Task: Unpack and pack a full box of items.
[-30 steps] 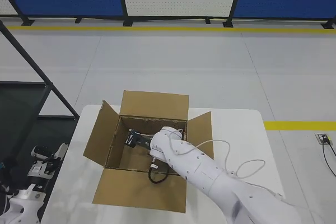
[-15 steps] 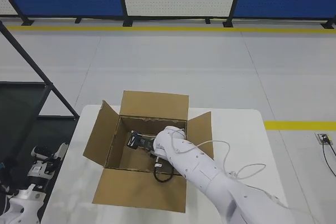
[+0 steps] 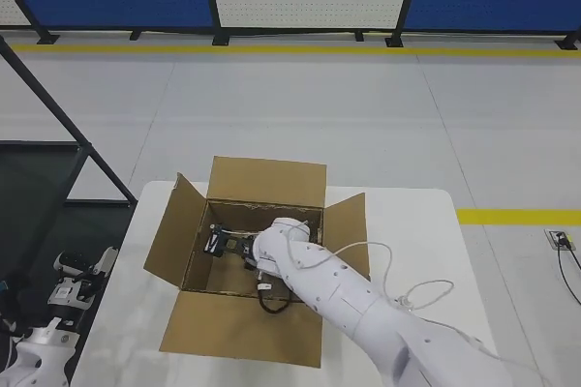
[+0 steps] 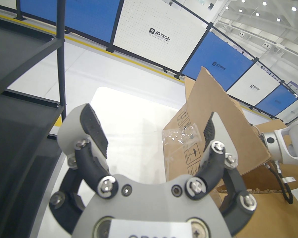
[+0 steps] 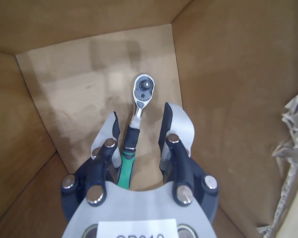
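An open cardboard box (image 3: 267, 180) stands on the white table (image 3: 407, 232). My right arm is lowered into it, with the right gripper (image 3: 218, 242) near the box's left inner wall. A ratchet wrench (image 5: 141, 95) with a steel head and a green handle lies on the box floor (image 5: 77, 87). The right gripper (image 5: 141, 111) hangs open over it, one finger on each side of the shaft, not touching it. My left gripper (image 4: 150, 112) is open and holds nothing, off the table's left side, facing the box's outer wall (image 4: 213, 100).
Four flaps stand open around the box; the left flap (image 3: 165, 237) leans outward. A strip of clear packing tape (image 4: 181, 134) is stuck to the box's outer wall. A black metal rack (image 3: 39, 193) stands left of the table. Torn cardboard (image 5: 288, 130) edges the box rim.
The right gripper has shifted a little toward the box's left wall, staying low inside the box. The left arm has not moved.
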{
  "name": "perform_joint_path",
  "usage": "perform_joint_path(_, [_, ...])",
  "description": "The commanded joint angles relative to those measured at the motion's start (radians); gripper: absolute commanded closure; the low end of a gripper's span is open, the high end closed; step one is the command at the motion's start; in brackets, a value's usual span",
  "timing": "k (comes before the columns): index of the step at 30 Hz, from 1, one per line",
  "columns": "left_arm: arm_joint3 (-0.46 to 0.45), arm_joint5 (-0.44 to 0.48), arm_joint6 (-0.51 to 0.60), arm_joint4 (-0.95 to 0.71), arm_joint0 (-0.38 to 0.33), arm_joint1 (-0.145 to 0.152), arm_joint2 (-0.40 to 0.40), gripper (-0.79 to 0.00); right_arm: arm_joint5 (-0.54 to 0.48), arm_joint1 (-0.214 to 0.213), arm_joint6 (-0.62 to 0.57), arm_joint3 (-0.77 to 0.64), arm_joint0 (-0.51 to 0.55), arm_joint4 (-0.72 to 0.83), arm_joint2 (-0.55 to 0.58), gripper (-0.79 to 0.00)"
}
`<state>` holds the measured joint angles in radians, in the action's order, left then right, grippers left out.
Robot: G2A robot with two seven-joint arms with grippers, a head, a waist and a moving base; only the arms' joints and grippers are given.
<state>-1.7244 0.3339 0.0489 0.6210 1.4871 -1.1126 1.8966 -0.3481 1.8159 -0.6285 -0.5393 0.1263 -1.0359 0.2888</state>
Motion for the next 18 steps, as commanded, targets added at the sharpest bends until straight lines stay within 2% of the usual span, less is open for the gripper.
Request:
perform_joint_path(1, [0.000,0.000,0.000,0.000,0.000,0.000,0.000,-0.785,0.046,-0.023,-0.007,-0.078,0.021,-0.026,0.012,-0.385])
perform_joint_path(5, [0.000,0.000,0.000,0.000,0.000,0.000,0.000,-0.785,0.174,-0.092,-0.077,-0.313,0.094,-0.114,0.051,-0.388])
perform_joint_path(10, [0.000,0.000,0.000,0.000,0.000,0.000,0.000,-0.785,0.301,-0.218,-0.250,-0.740,0.259,-0.304,0.153,-0.391])
perform_joint_path(11, [0.000,0.000,0.000,0.000,0.000,0.000,0.000,-0.785,0.308,-0.244,-0.277,-0.827,0.302,-0.349,0.181,-0.406])
perform_joint_path(13, [0.000,0.000,0.000,0.000,0.000,0.000,0.000,-0.785,0.327,-0.289,-0.317,-0.984,0.392,-0.448,0.239,-0.542])
perform_joint_path(15, [0.000,0.000,0.000,0.000,0.000,0.000,0.000,-0.785,0.322,-0.325,-0.328,-1.118,0.477,-0.537,0.293,-0.508])
perform_joint_path(18, [0.000,0.000,0.000,0.000,0.000,0.000,0.000,-0.785,0.319,-0.363,-0.316,-1.276,0.594,-0.639,0.365,-0.505])
